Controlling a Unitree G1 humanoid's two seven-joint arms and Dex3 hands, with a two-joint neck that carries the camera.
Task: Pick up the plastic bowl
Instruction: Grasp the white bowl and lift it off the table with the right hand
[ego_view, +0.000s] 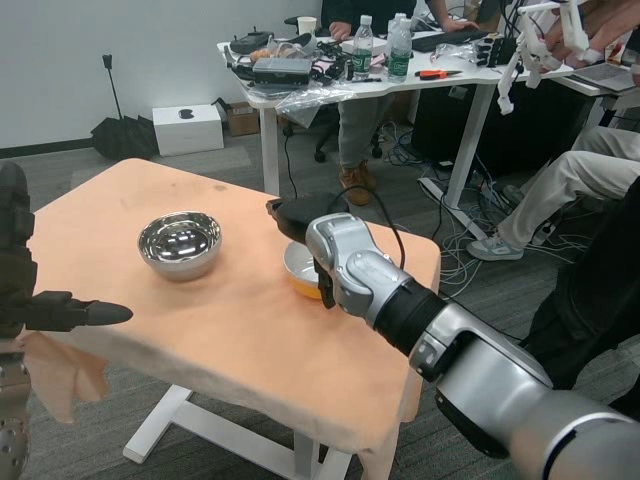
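Reaching over the plastic bowl (300, 272) near the right edge of the cloth-covered table (200, 330), the right hand (300, 218) hides its fingers, grip undeterminable; bowl apparently not yet lifted; left hand (70, 313) waits at the left edge, holding nothing, fingers extended; steel bowl (180, 243) stands apart.

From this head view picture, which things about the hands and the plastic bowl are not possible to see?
- Plastic bowl: mostly covered by the right forearm; only part of its white inside and orange outside shows.
- Right hand: fingers point away from the camera, so whether it grips the bowl cannot be told.
- Left hand: cut off by the left edge.
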